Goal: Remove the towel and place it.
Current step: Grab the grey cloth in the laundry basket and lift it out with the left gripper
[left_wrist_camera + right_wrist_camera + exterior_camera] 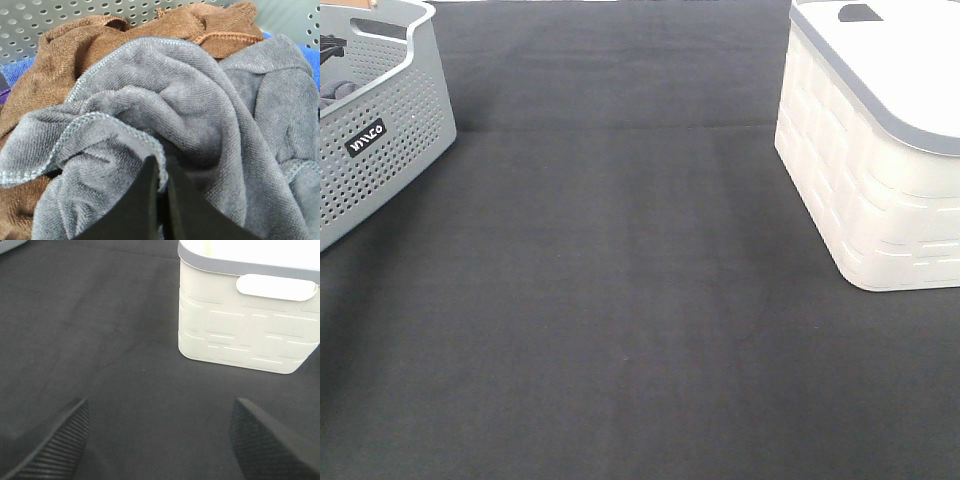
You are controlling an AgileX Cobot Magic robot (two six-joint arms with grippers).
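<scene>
grey towel pinched in left gripper inside basket | right gripper wide over black cloth

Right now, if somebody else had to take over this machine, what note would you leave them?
Left gripper: fingers shut on a fold of the grey towel, which lies on a brown cloth inside the grey basket.
Right gripper: open, empty, over the black table near the white basket.
Done: the grasp. Left to do: lift the towel out and place it.
</scene>
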